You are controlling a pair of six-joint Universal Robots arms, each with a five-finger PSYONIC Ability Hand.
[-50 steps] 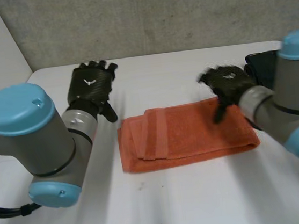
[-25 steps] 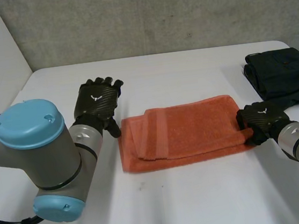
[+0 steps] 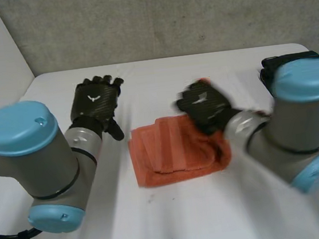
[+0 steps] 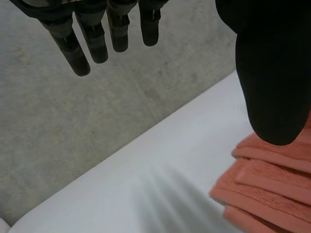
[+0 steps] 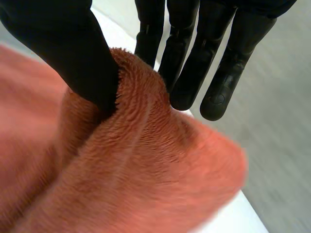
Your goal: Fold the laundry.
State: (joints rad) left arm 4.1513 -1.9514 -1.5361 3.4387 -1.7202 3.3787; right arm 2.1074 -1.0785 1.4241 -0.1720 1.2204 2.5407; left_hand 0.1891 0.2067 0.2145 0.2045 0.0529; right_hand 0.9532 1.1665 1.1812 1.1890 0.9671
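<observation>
An orange towel (image 3: pixel 175 152) lies folded on the white table (image 3: pixel 177 221) in the head view. My right hand (image 3: pixel 204 106) pinches the towel's right end between thumb and fingers and holds it lifted over the towel's middle. In the right wrist view the thumb (image 5: pixel 73 48) and fingers (image 5: pixel 194 53) clamp a fold of the orange towel (image 5: pixel 131 165). My left hand (image 3: pixel 94 102) hovers open above the table just left of the towel. In the left wrist view its straight fingers (image 4: pixel 92 39) hang over the table, with the towel's layered edge (image 4: pixel 262 194) under the thumb.
A dark folded garment (image 3: pixel 280 62) lies at the table's far right, partly behind my right arm (image 3: pixel 298 121). A grey wall (image 3: pixel 153 16) runs behind the table. My left arm (image 3: pixel 32 163) fills the near left.
My right hand closed on the towel's right end and carried it up and leftward over the towel. The left hand moved slightly left and back.
</observation>
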